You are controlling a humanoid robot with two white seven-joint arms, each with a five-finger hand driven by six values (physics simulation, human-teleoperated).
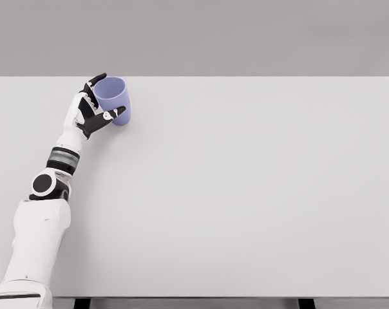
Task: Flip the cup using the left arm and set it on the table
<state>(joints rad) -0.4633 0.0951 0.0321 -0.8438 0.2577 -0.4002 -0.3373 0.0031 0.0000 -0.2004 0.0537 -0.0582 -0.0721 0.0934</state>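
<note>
A pale blue cup (114,98) stands at the far left of the white table (246,193), its open mouth facing up and slightly toward me. My left hand (99,103) is beside it on its left, with dark fingers (96,80) curled around the rim at the top and a thumb (112,116) against its lower side. The hand looks shut on the cup. The left arm reaches up from the lower left corner. The right arm does not show.
The table's far edge (194,77) runs just behind the cup. Its left edge lies close to my left forearm (64,158).
</note>
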